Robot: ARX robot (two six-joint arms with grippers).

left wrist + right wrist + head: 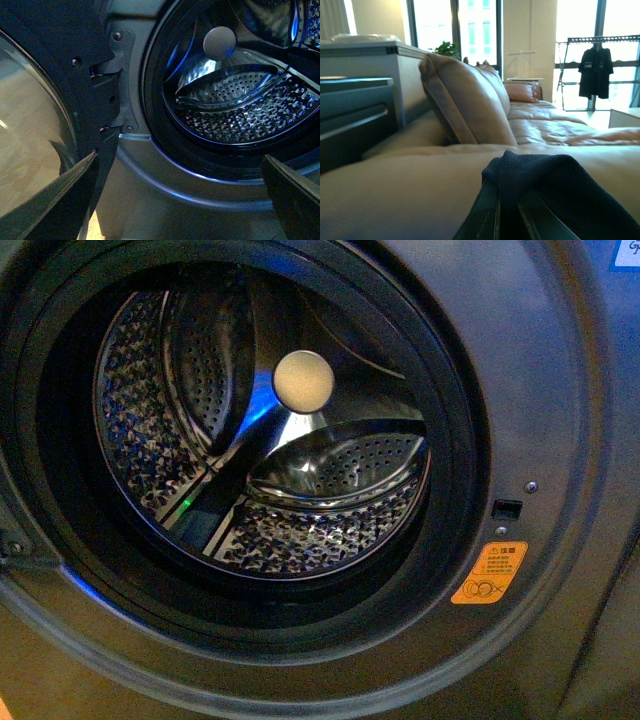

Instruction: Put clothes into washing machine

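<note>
The washing machine (560, 390) is seen close up from the front. A grey, brushed-metal face surrounds a round porthole rimmed by a thick black rubber gasket (455, 440). Inside, a shiny steel drum (300, 530) is pierced with rows of small holes and ribbed by rounded paddles. A smooth cream disc (303, 381) is set at its centre, and blue light is reflected off the metal. An orange sticker (490, 573) is fixed below the latch slot (507, 508); its print is too small to be read, though a "100" may perhaps be made out.

In the left wrist view the glass door (35, 140) is swung open on its hinge (117, 75). The left hand (180, 155) is spread wide before the mouth, with nothing held.

The clothes (560, 180), dark navy and finely woven, hang in front of a tan leather sofa (420, 195). They are pinched between the close-set fingers (485, 210) of the right hand (506, 200).
</note>
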